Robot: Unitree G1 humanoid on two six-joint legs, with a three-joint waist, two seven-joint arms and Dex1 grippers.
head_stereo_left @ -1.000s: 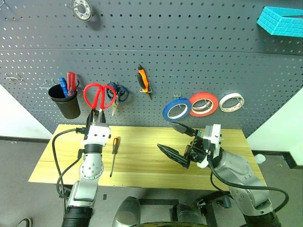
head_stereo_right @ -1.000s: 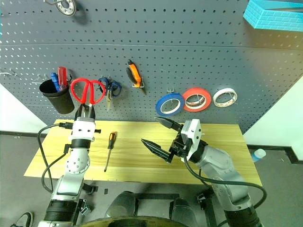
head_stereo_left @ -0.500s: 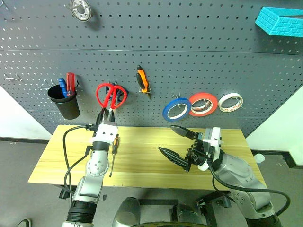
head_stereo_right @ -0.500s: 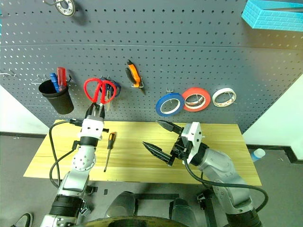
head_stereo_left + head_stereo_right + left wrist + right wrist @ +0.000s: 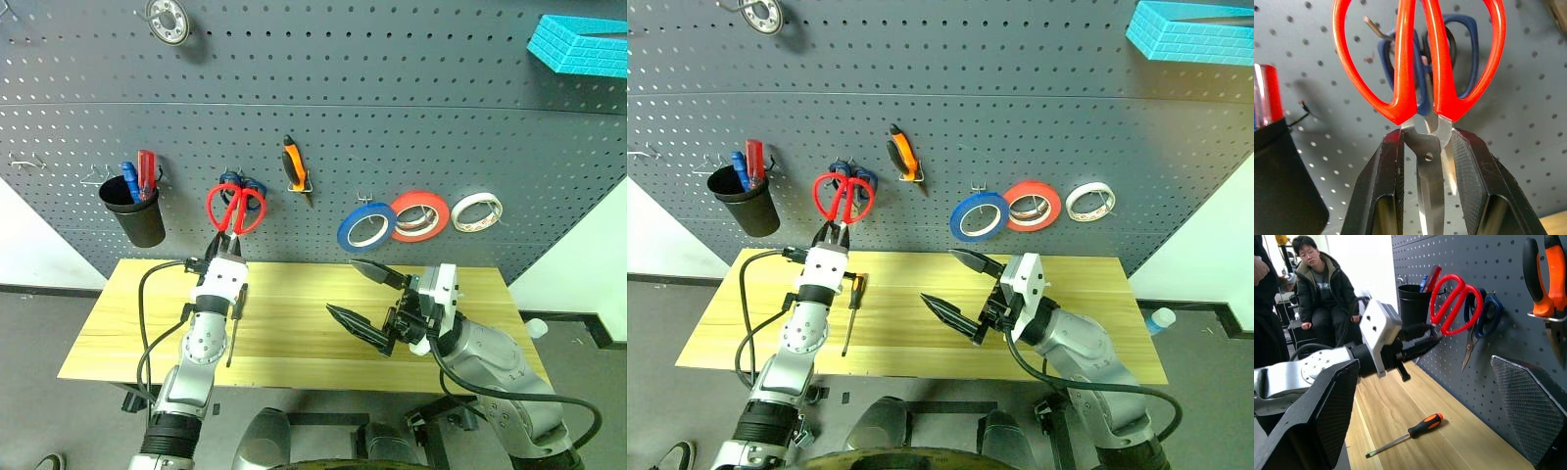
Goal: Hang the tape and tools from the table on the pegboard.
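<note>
Stage of hanging, viewed from head and wrist cameras. Left gripper (image 5: pixel 227 246) clamped on the blades of the red-handled scissors (image 5: pixel 235 207), handles raised against the pegboard (image 5: pixel 411 108), directly in front of the blue-handled scissors (image 5: pixel 1449 58) already on a hook there. Whether either red loop is over the hook cannot be told; judged not yet hung, since the jaws remain closed on the blades.

Right gripper (image 5: pixel 364 291) held over the table (image 5: pixel 294 338) with fingers wide apart and nothing between them, well to the right of the gripped scissors.

Done, as far as shown: blue tape (image 5: pixel 365 226) on a peg, up and to the right of the left gripper, beside a red roll (image 5: pixel 421 215) and a whitish roll (image 5: pixel 478 211); orange-handled pliers (image 5: pixel 296 166) on a hook just right of the raised scissors.

Left: scissors to be seated and released; thin screwdriver (image 5: pixel 235 319) with orange-and-black handle lying flat on the table, just below and beside the left gripper. Probably the last item to lift.

Black cup (image 5: pixel 133 210) with red and blue screwdrivers to the left of the left gripper.
</note>
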